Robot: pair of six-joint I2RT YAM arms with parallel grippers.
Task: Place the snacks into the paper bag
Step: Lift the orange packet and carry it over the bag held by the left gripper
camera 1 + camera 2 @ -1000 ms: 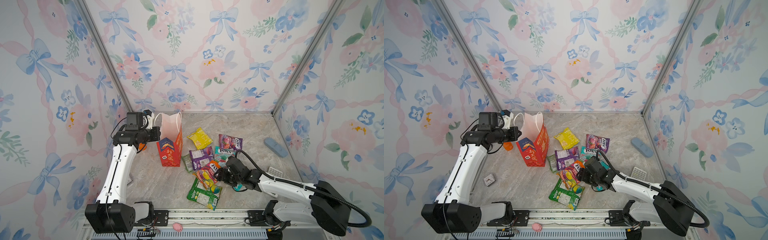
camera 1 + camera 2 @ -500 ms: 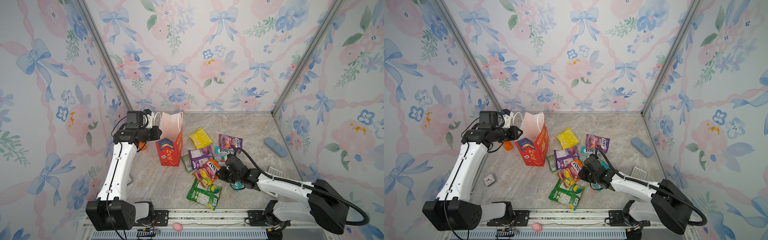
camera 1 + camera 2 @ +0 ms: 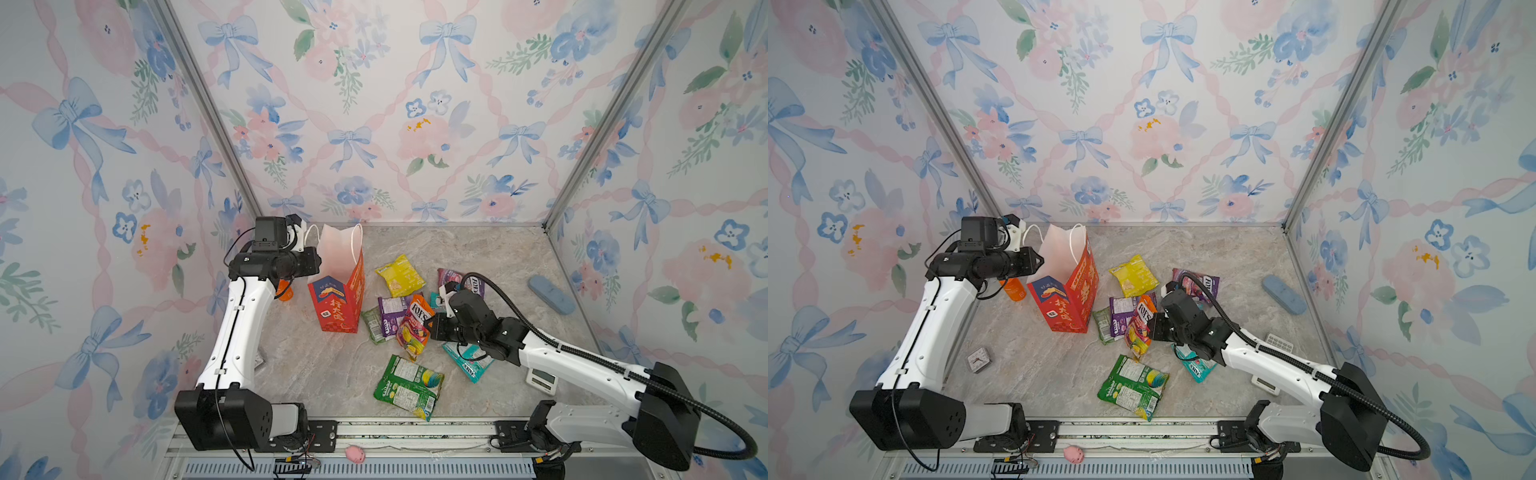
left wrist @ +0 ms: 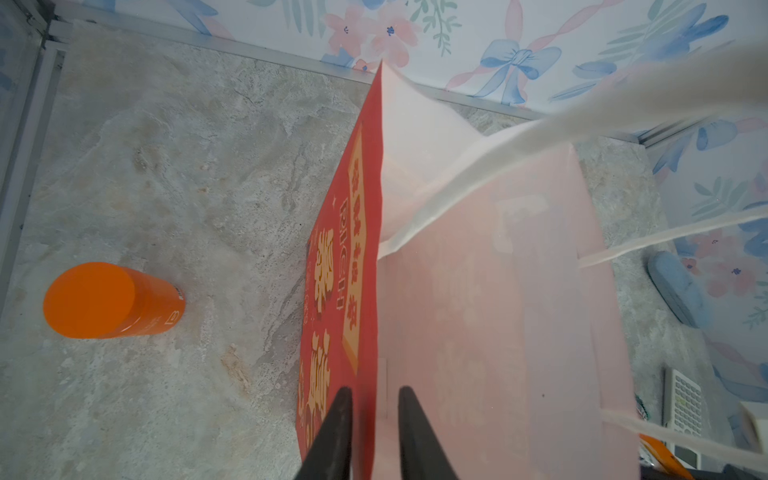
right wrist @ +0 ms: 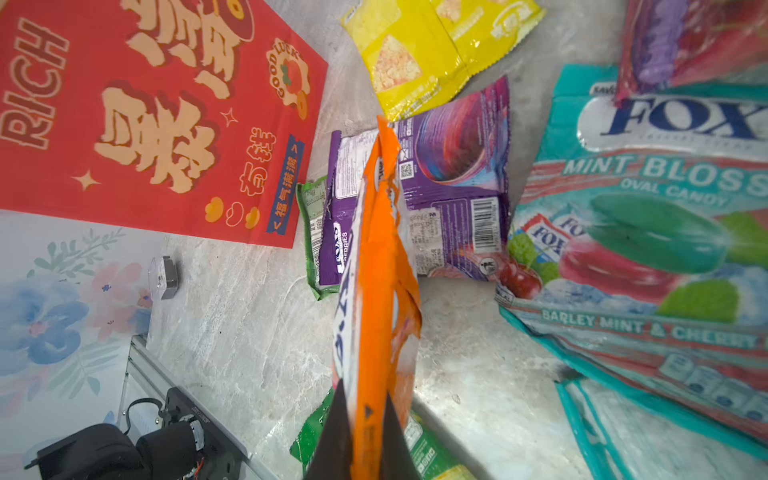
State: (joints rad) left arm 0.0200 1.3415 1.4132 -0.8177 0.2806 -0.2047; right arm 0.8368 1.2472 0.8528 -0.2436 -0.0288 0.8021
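Now, your right claw point(image 5: 365, 399): pinching the glossy orange snack packet point(image 5: 374, 270) printed "FOX'S" by one edge; the packet sits edge-on between the fingers.
Orange packet's place: in a top view it tilts up just right of the bag, over a purple foil packet point(image 3: 390, 313); you cannot tell whether its low end clears it.
Your left claw point(image 4: 374, 392): slightly spread at the rim of the tall red paper bag point(image 4: 345, 249), one finger outside and one inside its left wall, with a gap showing on each side of the paper.
Bag: upright on the grey marbled surface point(image 3: 324, 374), left of centre, mouth open upward, white rope handles hanging loose.
Loose snacks: a yellow packet point(image 3: 400, 275) lies at the far side of the pile; a teal packet point(image 3: 469, 368) lies under your right arm; a large green packet point(image 3: 409, 386) lies alone near the front edge.
Bystanders: an orange bottle point(image 4: 104, 301) stands left of the bag, apart from it; a blue oblong case point(image 3: 550, 294) lies far right by the wall.
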